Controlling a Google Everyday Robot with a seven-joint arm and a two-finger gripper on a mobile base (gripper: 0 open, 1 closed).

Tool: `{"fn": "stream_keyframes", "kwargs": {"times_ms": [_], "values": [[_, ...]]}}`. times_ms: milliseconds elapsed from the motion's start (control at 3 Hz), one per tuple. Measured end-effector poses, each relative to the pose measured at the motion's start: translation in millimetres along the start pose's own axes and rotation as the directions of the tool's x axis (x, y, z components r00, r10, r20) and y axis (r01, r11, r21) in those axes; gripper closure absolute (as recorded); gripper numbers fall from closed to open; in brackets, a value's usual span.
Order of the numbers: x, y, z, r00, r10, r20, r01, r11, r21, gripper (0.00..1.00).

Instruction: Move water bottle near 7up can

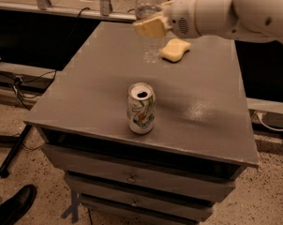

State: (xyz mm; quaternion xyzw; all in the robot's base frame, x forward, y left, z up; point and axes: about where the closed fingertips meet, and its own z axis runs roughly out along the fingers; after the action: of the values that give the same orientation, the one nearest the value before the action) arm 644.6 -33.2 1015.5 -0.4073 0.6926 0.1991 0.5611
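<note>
The 7up can (141, 108) stands upright near the front middle of the grey cabinet top (90, 93), white and green with a silver top. The water bottle (148, 25) is clear with a white cap and is held upright above the back middle of the top. My gripper (153, 26) comes in from the upper right and is shut on the water bottle, its yellowish finger pad (151, 28) across the bottle's middle. The bottle is behind the can and well apart from it.
A yellow sponge (175, 49) lies on the back of the cabinet top just right of the bottle. The cabinet has drawers (132, 177) below its front edge. Cables (19, 86) and a black shoe (15, 205) are on the floor at the left.
</note>
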Motion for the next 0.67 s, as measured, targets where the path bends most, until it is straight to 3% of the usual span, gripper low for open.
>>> {"fn": "stream_keyframes", "kwargs": {"times_ms": [333,667], "values": [[31,-1,-60,0.999,0.024,-0.047,-0.021,0.9983,0.055,1.00],[67,-3,-102,0.996,0.062,-0.059,-0.058,0.9956,0.074,1.00]]}}
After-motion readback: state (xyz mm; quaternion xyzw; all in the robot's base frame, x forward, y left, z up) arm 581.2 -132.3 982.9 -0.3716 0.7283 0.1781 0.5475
